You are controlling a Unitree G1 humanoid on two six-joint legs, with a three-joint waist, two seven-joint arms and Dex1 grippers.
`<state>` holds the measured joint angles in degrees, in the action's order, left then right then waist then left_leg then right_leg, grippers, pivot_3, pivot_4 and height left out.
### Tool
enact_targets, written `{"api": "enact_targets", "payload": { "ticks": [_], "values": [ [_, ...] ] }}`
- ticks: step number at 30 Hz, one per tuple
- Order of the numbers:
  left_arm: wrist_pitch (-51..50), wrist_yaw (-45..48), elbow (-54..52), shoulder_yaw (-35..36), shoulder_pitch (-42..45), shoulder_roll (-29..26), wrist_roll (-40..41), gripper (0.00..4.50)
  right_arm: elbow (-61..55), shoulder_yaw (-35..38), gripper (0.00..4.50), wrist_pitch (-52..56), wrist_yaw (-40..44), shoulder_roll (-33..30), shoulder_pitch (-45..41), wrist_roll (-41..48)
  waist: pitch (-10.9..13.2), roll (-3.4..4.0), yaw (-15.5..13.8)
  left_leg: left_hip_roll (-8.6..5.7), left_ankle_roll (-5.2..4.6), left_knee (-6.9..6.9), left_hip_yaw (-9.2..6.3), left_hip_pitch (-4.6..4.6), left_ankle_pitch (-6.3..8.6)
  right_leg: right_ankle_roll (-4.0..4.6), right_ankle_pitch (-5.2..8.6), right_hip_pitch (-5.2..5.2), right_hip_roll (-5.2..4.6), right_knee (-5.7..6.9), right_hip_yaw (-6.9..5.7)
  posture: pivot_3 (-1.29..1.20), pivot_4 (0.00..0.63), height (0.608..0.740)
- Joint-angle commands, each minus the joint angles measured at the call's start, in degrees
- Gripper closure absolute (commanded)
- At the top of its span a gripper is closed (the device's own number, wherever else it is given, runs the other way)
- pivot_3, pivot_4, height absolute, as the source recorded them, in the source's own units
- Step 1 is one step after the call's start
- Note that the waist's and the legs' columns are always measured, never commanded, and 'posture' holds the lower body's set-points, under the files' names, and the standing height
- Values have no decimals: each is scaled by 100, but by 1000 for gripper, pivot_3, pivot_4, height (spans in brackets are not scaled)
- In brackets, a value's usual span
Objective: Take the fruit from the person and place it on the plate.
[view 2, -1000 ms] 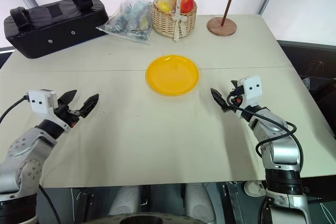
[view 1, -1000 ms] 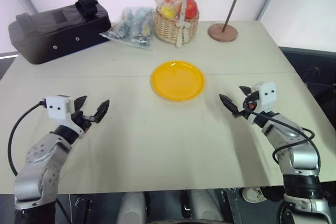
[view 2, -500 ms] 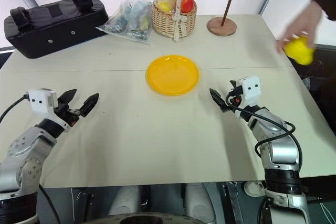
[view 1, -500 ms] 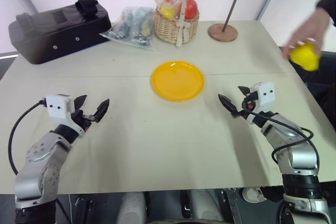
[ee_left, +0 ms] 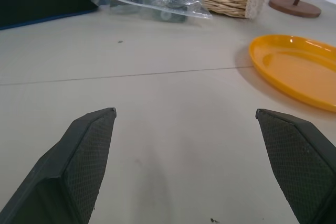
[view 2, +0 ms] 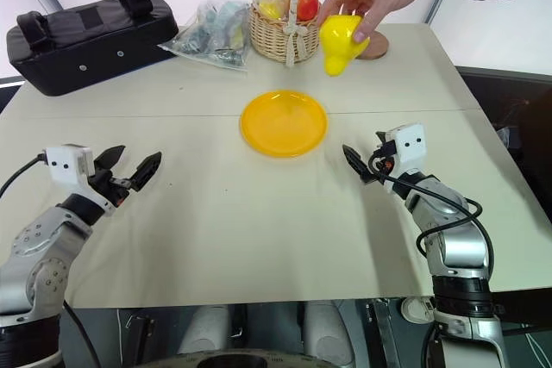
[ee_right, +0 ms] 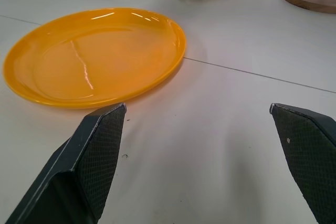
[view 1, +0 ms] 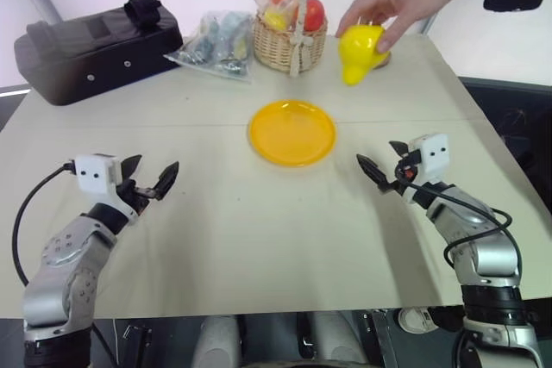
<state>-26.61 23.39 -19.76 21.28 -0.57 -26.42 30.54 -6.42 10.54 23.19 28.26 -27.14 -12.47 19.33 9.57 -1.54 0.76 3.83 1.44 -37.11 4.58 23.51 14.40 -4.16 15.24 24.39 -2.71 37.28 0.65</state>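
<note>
The fruit (view 1: 360, 51) has swung in over the table; glossy, likely slippery, so grip its belly with your spread-open, empty right gripper (view 1: 385, 164).

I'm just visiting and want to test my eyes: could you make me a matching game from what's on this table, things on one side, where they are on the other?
Things:
1. fruit
2. plate
3. wicker basket
4. black bag

Places:
A. far left corner of the table
B. held in the person's hand, above the table
C. flat at the table's middle, nothing on it
D. far edge, wrapped fruits inside

Pairs: 1-B, 2-C, 3-D, 4-A
</note>
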Motion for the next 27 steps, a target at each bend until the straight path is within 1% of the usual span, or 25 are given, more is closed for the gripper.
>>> {"api": "enact_targets", "payload": {
  "ticks": [1,5,7,10,16,18,20,23,27],
  "values": [
    [92,23,-71,128,95,-99,12,38,-99,75,0,-138,-8,7,-98,16,0,0,0,0,0,0,0,0,0,0,0,0,0,0,0,0,150,740],
    [-253,416,-246,257,385,-478,522,38,-94,67,0,-123,-9,0,-114,7,0,0,-4,0,0,0,-1,0,0,0,0,0,0,0,-1,0,150,740],
    [-667,913,-379,406,635,-968,1163,38,-88,63,0,-115,2,-11,-120,4,0,-1,0,0,0,0,-1,0,0,0,0,0,1,1,-1,0,150,740],
    [-1273,1549,-393,492,940,-1697,1897,38,-70,58,0,-118,20,-26,-133,0,-1,2,7,0,0,0,0,0,0,0,0,0,1,0,-1,0,150,740],
    [-1897,2597,-363,331,1179,-2633,2533,38,-206,51,0,-19,48,-108,-197,3,1,6,23,1,0,3,1,-1,0,0,1,2,4,-1,0,0,150,740],
    [-1989,2757,-321,255,1293,-2795,2600,38,-337,167,0,313,1,-179,-345,169,1,7,23,1,0,3,1,-1,0,8,6,2,3,-1,1,0,150,740],
    [-2051,2847,-284,151,1416,-2861,2619,38,-434,373,0,1059,-129,-236,-736,592,2,6,30,1,0,2,2,-1,0,14,9,2,3,0,1,0,150,740],
    [-2108,2801,-185,47,1610,-2736,2662,38,-530,578,0,1815,-253,-284,-1304,1084,5,12,19,0,0,2,2,-1,0,15,8,3,3,0,4,0,150,740],
    [-2106,2783,-149,-26,1639,-2613,2651,38,-462,788,0,2445,-648,-158,-2036,1477,5,12,19,1,0,5,0,-1,0,1,1,4,5,0,3,0,150,740]
  ]
}}
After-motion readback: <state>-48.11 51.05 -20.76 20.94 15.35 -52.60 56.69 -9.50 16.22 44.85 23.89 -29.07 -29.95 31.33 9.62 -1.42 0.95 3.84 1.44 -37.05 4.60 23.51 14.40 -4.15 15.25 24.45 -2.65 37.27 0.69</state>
